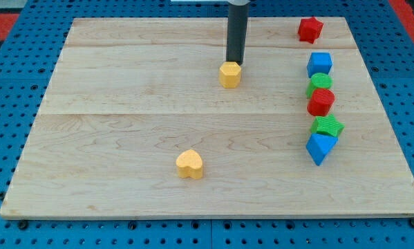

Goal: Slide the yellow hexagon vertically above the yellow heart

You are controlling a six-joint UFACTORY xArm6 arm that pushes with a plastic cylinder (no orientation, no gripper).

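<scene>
Over on the wooden board [124, 111], a red block [309, 29], perhaps a star, sits at its top right corner. Below it run a blue cube [319, 64], green block [319, 84], red block [321, 102], green block [327, 126] and blue block [321, 147].

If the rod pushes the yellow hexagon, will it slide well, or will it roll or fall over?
The yellow hexagon looks low and flat-based, so it will probably slide, not tip or roll. The wooden board looks smooth, so it may glide easily. My tip sits at its top edge; an off-centre push could turn it.
</scene>
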